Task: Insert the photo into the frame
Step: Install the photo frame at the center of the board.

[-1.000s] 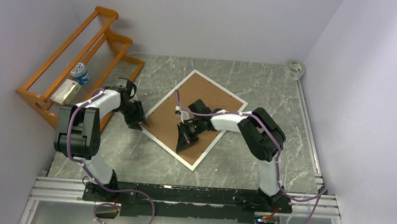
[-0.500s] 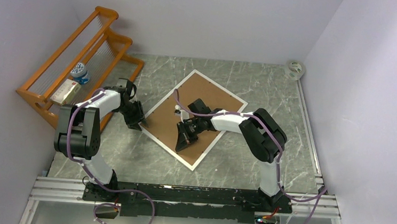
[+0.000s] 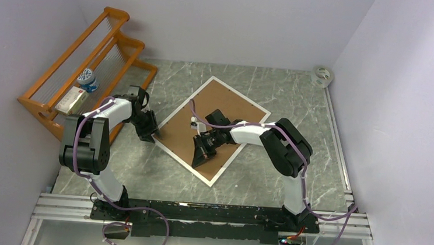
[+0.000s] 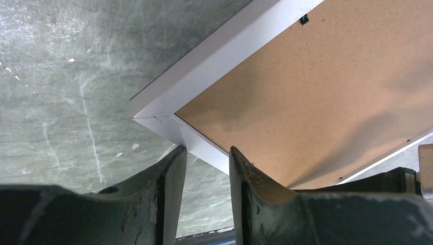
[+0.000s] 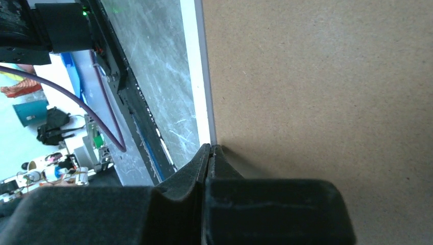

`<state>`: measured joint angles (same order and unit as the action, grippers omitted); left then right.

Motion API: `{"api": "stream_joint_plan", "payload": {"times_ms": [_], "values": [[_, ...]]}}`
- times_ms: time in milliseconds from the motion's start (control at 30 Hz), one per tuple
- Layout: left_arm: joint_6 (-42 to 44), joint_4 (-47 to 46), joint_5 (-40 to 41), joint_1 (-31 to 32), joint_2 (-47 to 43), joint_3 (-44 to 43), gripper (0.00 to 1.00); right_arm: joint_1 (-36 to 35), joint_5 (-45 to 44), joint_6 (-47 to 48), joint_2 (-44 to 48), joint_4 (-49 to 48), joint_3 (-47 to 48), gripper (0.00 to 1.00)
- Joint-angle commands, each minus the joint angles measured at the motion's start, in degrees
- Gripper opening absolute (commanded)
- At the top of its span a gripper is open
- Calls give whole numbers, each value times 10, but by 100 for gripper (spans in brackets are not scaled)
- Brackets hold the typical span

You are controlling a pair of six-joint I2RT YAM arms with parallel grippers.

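Note:
The frame lies face down on the grey table, its brown hardboard back up inside a white rim. The photo is not in view. My left gripper is at the frame's left corner. In the left wrist view its jaws stand a narrow gap apart, with the tips at the white rim just beside the corner. My right gripper is shut and empty. Its tip rests on the brown back, close to the white rim on the near side.
An orange wooden rack stands at the back left and holds a small box and a bottle. A roll of tape lies in the back right corner. Walls close both sides. A metal rail runs along the near edge.
My right gripper has stayed in place on the backing. The left arm and the frame have not visibly moved.

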<state>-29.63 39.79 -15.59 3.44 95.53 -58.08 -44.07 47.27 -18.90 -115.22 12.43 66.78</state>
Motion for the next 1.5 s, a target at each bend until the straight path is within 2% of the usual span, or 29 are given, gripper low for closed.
{"api": "stream_joint_plan", "payload": {"times_ms": [0, 233, 367, 533, 767, 867, 967, 1467], "values": [[2, 0, 4, 0, 6, 5, 42, 0, 6, 19, -13, 8, 8, 0], [2, 3, 5, 0, 5, 4, 42, 0, -14, 23, -37, 11, 4, 1], [2, 2, 5, 0, 6, 3, 42, 0, -35, 33, -49, 18, -7, 5], [2, 3, 6, 0, 5, 3, 41, 0, -75, 46, -59, 28, -22, 24], [1, 5, 9, 0, 4, 5, 41, 1, -117, 24, -76, 15, -25, 36], [0, 6, 11, 0, 2, 5, 41, 1, -133, 27, -90, 23, -24, 37], [1, 8, 13, 0, 1, 5, 41, 1, -163, 42, -100, 43, -19, 33], [0, 14, 37, 0, 10, 3, 41, 23, -235, 94, -110, 79, -6, 33]]}}
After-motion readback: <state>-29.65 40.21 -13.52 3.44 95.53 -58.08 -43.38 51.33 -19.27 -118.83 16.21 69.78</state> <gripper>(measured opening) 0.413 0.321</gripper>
